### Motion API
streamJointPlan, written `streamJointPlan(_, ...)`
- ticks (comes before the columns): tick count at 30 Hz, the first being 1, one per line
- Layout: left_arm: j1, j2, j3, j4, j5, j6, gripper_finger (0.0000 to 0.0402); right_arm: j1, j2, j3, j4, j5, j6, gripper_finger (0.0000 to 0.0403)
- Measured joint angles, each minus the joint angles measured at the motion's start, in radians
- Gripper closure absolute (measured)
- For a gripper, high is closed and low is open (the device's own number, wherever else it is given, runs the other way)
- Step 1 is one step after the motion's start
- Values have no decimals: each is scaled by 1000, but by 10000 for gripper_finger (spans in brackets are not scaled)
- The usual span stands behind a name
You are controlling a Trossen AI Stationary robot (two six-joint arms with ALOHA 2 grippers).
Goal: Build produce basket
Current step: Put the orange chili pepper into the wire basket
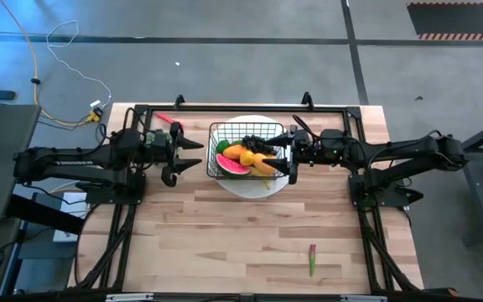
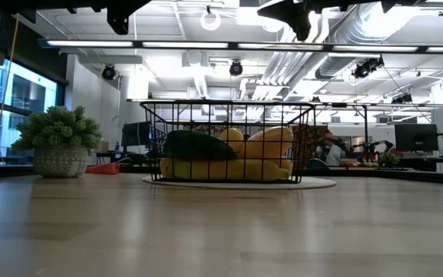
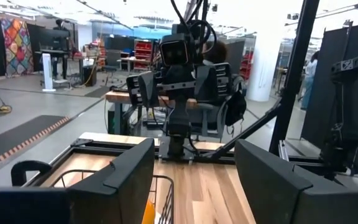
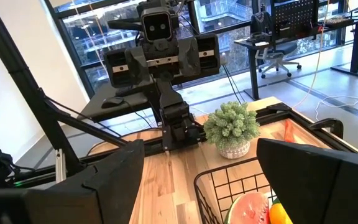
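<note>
The black wire-mesh basket [image 1: 246, 149] sits on a round white plate [image 1: 250, 186] near the table's far edge, holding a watermelon slice [image 1: 232, 165], an orange mango [image 1: 240, 153], a banana [image 1: 262, 166] and dark grapes [image 1: 257, 141]. The left gripper [image 1: 193, 157] hovers just beside its left wall, the right gripper [image 1: 280, 153] over its right rim; both stand open, empty. A small potted plant [image 2: 58, 144] stands by the left arm. The smooth wooden table [image 1: 241, 243] lies bare in front but for a radish-like piece [image 1: 312, 257].
</note>
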Motion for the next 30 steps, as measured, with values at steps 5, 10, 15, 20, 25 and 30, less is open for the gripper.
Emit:
streamJointPlan(5, 0, 0, 0, 1, 0, 0, 190, 0, 0, 0, 0, 0, 0, 109)
streamJointPlan(10, 0, 0, 0, 1, 0, 0, 190, 0, 0, 0, 0, 0, 0, 109)
streamJointPlan(15, 0, 0, 0, 1, 0, 0, 190, 0, 0, 0, 0, 0, 0, 109)
streamJointPlan(20, 0, 0, 0, 1, 0, 0, 190, 0, 0, 0, 0, 0, -2, 109)
streamJointPlan(25, 0, 0, 0, 1, -1, 0, 190, 0, 0, 0, 0, 0, -11, 109)
streamJointPlan(30, 0, 0, 9, -16, -111, -66, 190, 0, 0, 0, 0, 0, -11, 109)
